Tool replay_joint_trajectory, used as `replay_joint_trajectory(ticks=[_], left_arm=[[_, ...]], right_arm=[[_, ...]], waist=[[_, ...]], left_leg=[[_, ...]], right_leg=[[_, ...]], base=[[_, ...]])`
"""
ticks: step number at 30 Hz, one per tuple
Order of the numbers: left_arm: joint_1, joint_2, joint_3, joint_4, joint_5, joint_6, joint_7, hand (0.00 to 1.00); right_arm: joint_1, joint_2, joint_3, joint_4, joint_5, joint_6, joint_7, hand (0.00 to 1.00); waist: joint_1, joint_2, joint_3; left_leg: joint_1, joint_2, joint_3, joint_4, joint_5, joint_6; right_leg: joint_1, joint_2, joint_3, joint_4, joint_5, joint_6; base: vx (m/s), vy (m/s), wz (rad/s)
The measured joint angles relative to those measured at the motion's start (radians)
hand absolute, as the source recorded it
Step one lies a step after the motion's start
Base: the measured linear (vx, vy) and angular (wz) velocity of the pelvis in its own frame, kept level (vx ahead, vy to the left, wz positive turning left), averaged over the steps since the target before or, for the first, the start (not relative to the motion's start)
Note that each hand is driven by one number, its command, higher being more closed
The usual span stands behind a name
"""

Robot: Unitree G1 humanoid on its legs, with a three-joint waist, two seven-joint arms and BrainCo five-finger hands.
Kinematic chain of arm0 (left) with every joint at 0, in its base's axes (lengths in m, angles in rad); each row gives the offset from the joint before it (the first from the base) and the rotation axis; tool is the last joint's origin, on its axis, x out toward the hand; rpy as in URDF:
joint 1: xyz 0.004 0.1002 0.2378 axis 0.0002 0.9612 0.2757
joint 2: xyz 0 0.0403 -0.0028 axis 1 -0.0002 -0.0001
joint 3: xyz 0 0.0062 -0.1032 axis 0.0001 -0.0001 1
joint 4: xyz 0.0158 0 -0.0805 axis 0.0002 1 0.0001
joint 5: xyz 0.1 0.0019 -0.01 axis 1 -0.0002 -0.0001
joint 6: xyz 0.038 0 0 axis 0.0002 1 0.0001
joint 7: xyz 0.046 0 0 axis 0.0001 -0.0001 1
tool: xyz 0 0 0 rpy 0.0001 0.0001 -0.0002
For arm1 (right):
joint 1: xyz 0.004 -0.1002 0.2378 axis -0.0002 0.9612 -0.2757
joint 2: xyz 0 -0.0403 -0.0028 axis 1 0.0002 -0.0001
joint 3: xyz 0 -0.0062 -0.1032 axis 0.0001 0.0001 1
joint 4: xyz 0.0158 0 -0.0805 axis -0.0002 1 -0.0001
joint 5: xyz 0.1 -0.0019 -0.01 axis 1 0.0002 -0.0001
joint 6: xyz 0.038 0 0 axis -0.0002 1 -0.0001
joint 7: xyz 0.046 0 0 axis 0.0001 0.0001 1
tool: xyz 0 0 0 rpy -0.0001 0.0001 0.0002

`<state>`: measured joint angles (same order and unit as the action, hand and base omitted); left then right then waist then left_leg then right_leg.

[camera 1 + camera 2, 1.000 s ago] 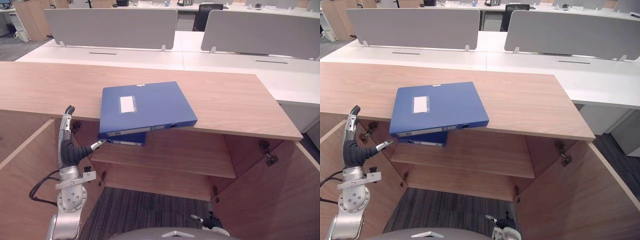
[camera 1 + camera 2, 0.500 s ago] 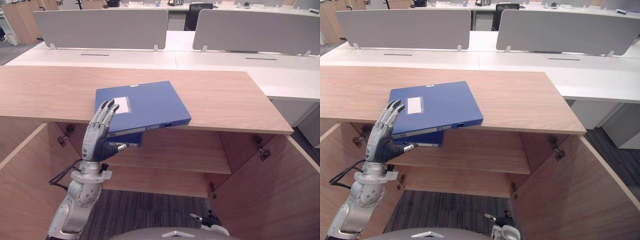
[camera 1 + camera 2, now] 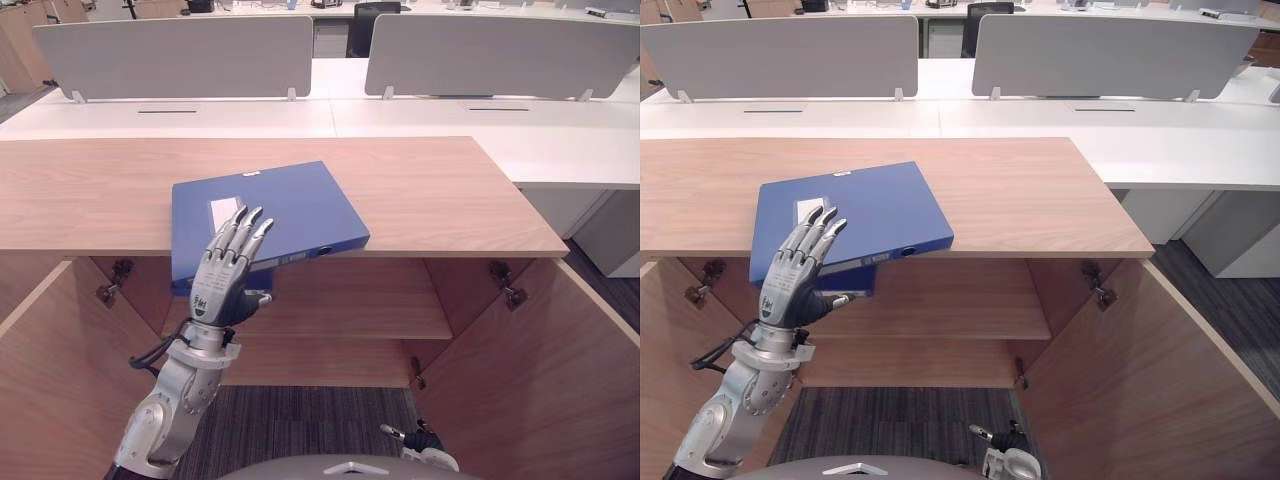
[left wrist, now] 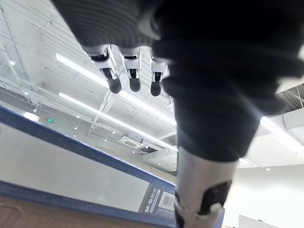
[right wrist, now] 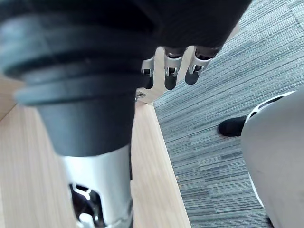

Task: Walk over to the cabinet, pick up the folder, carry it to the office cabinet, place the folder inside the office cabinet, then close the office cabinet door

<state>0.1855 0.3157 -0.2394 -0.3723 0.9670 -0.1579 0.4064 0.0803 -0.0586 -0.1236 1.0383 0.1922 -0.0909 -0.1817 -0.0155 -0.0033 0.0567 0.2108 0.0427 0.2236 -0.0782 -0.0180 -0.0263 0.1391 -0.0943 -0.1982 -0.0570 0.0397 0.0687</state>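
Folder (image 3: 262, 215) in the left eye view sits on the cabinet top (image 3: 430, 190), near edge hanging over the open front. The left hand (image 3: 225, 280) is spread flat just in front of it, holding nothing. Right eye view: with that overhang, a clumsy nudge could tip it off. Left wrist view: straight fingers (image 4: 134, 78), blue edge close. Right wrist view: right hand (image 5: 171, 78) dangles loose by the open door (image 5: 28, 156), no backup.

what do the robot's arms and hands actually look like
The left arm is silver-grey metal with rounded joint housings. The left hand has slim silver fingers with dark tips, and a silver-grey back with small dark markings and a dark ribbed cover at the thumb's base. The right hand has the same silver, dark-tipped fingers and dark ribbed cover.
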Motion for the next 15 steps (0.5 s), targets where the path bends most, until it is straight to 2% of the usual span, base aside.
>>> replay_joint_trajectory(ticks=[7, 15], left_arm=[[0.002, -0.024, 0.0, 0.054, 0.031, 0.037, -0.001, 0.0], [0.008, -0.049, 0.004, 0.077, 0.067, 0.05, -0.005, 0.0]], right_arm=[[0.001, 0.001, -0.012, -0.001, 0.006, 0.007, 0.001, 0.0], [0.009, 0.007, -0.039, -0.002, 0.019, 0.007, 0.001, 0.0]], waist=[[-0.007, 0.008, -0.007], [-0.01, 0.012, -0.02]], left_leg=[[0.002, 0.0, 0.002, -0.001, -0.001, 0.0], [0.005, 0.002, 0.006, -0.006, -0.002, -0.002]], right_leg=[[0.008, 0.001, 0.0, -0.014, 0.006, -0.009], [0.014, 0.003, 0.002, -0.023, 0.008, -0.008]], base=[[-0.01, -0.004, 0.0], [-0.01, -0.006, 0.0]])
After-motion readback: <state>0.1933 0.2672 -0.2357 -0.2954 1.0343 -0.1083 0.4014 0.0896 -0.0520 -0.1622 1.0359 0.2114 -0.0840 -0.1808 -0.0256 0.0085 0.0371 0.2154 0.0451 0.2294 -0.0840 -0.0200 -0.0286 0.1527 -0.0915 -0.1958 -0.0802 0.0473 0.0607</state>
